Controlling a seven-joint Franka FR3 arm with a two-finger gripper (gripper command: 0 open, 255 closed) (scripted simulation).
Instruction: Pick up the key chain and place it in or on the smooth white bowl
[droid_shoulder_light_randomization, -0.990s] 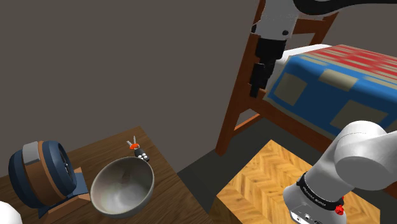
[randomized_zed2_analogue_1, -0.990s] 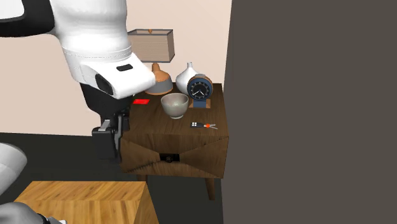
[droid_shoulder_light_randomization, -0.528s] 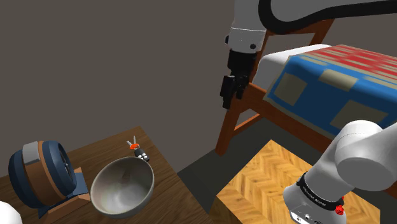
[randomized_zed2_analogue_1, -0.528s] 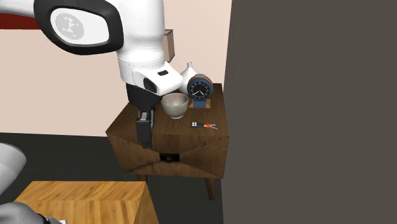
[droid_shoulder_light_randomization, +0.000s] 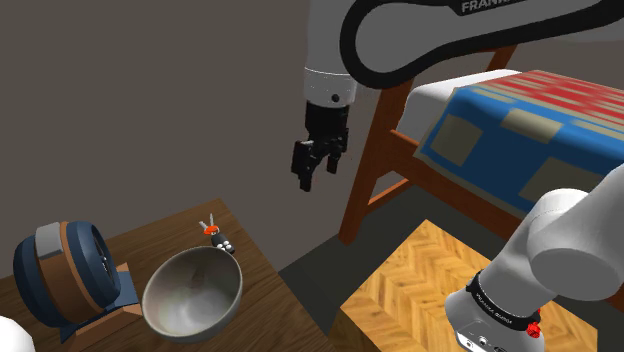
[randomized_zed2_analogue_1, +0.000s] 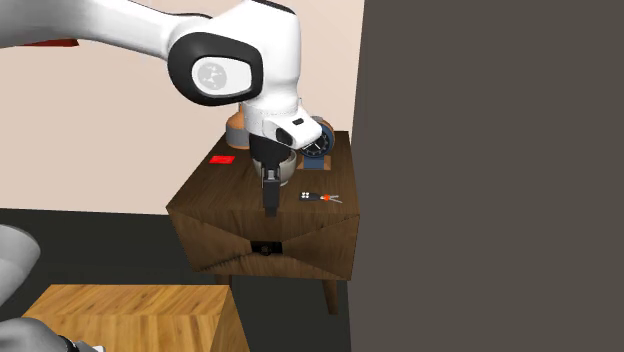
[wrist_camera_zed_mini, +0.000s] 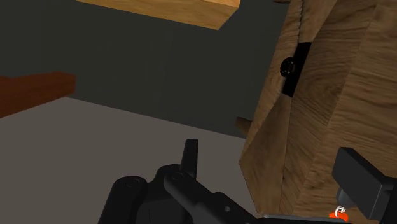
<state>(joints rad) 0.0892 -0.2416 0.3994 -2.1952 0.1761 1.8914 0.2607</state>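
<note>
The key chain (droid_shoulder_light_randomization: 215, 235), small and dark with an orange-red bit, lies on the wooden nightstand (droid_shoulder_light_randomization: 255, 270) just behind the grey-white bowl (droid_shoulder_light_randomization: 193, 293). In the second exterior view the key chain (randomized_zed2_analogue_1: 320, 196) rests near the nightstand's front edge, right of the bowl (randomized_zed2_analogue_1: 283, 170), which my arm partly covers. My gripper (droid_shoulder_light_randomization: 308, 180) hangs open in the air, above and off to the shoulder view's right of the nightstand. In the second exterior view the gripper (randomized_zed2_analogue_1: 270, 208) shows in front of the tabletop. The wrist view has the gripper (wrist_camera_zed_mini: 270, 159) with fingers apart beside the nightstand's front; an orange speck of the key chain (wrist_camera_zed_mini: 339, 215) peeks by one finger.
A blue round clock (droid_shoulder_light_randomization: 70, 270) stands beside the bowl. A red card (randomized_zed2_analogue_1: 221, 159) lies on the nightstand's far side. A bed (droid_shoulder_light_randomization: 520, 130) with a wooden frame stands to the shoulder view's right. A dark wall (randomized_zed2_analogue_1: 480, 170) rises right of the nightstand.
The arm has swung toward the shoulder view's left and lower, from beside the bed post toward the nightstand. In the second exterior view the gripper moved right, now in front of the bowl.
</note>
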